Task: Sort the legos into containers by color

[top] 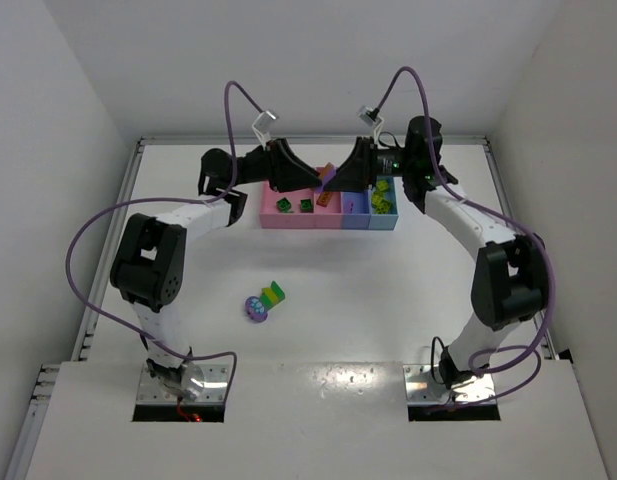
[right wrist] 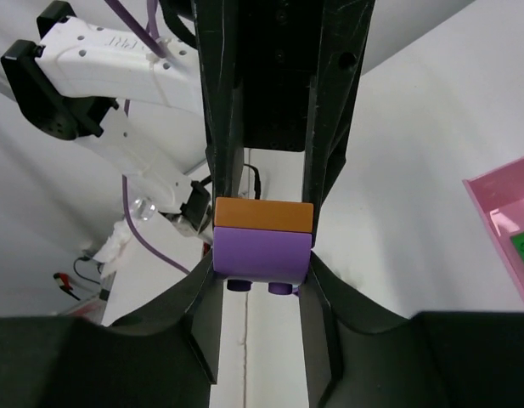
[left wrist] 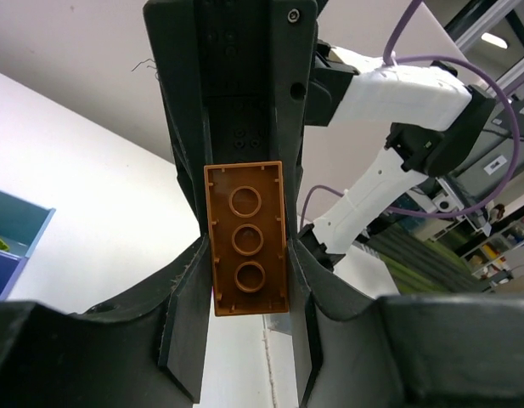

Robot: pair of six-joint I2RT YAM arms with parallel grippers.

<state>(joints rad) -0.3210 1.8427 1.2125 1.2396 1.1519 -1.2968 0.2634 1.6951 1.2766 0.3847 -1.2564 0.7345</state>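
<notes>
Separating step: above the tray (top: 288, 223), left jaws are pinching the orange brick (left wrist: 247, 242) tight while right jaws are squeezing the purple brick (right wrist: 262, 253) joined to it. Next move is probably calling for a straight opposing pull, grips firm.

Bright and even all over, lit from overhead by the look of it. Only soft, faint shadows on the white table (top: 388, 290), plus a bit of glare off the metal base plate (top: 193, 378) bottom left. Sharp on the orange brick (left wrist: 247, 238) and purple brick (right wrist: 262, 252) in the 2 wrist views, softer behind. Dark, murky foreground there, possibly out of focus. Mild wide-angle bending near the edges.
</notes>
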